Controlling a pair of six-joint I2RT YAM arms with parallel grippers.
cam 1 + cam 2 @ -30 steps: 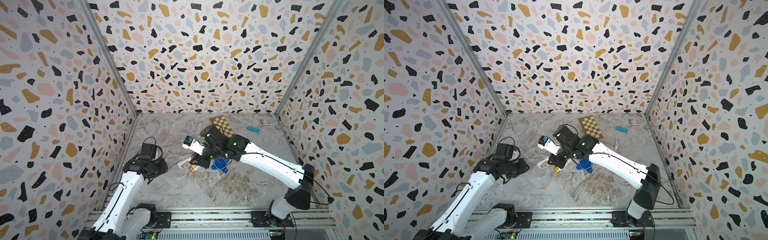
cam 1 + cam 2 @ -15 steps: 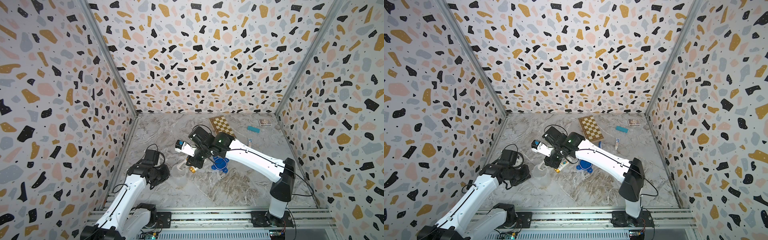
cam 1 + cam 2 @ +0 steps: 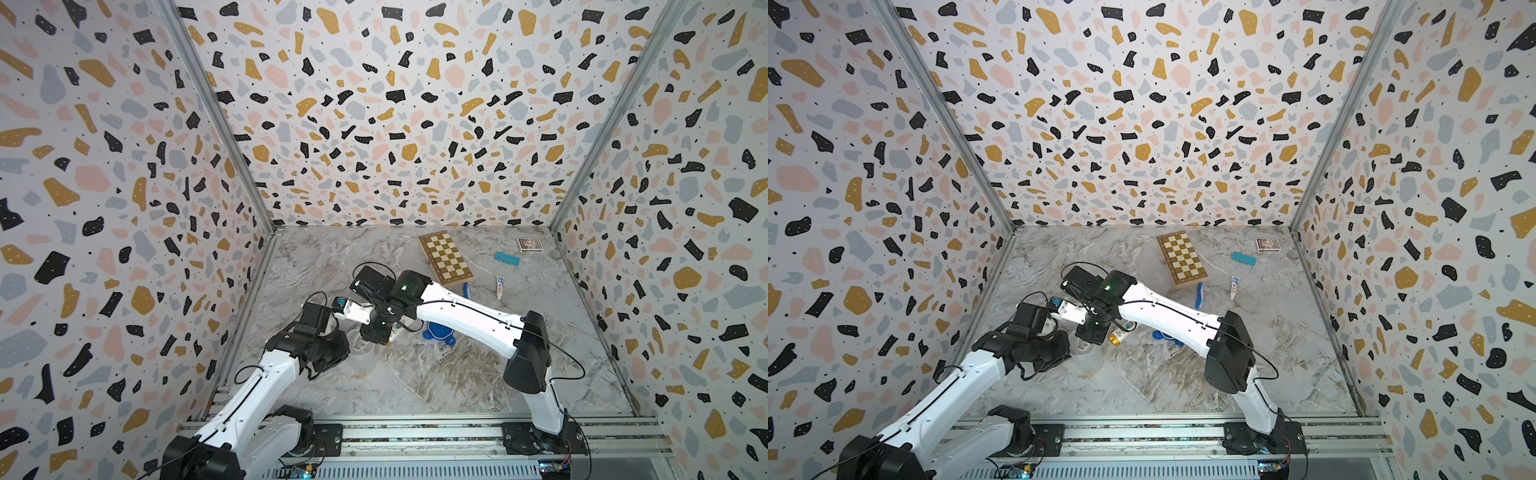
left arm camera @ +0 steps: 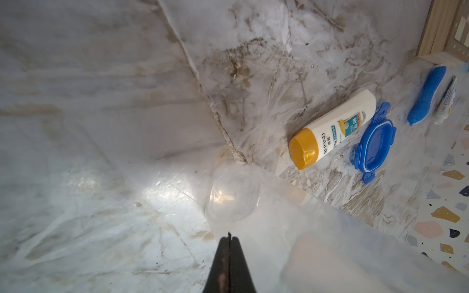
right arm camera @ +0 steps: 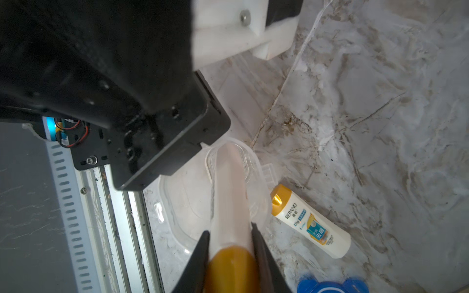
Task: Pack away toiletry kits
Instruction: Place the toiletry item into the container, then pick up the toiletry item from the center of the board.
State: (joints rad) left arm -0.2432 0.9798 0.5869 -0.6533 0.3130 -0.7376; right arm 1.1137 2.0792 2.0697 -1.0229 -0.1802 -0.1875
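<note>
One white bottle [image 5: 228,197] of four kit items is entering the clear tub [image 5: 182,203] base first, its cap end clamped in the right end effector [image 5: 230,228]. The left end effector [image 4: 229,236] has its jaws together, apparently pinching the tub's thin rim. Nothing else lies inside. Left on the bench [image 3: 457,374] are the second bottle [image 4: 332,126], blue toothbrush [image 4: 426,95] and small tube [image 4: 448,99]. The blue lid [image 4: 375,144] is not yet fitted.
</note>
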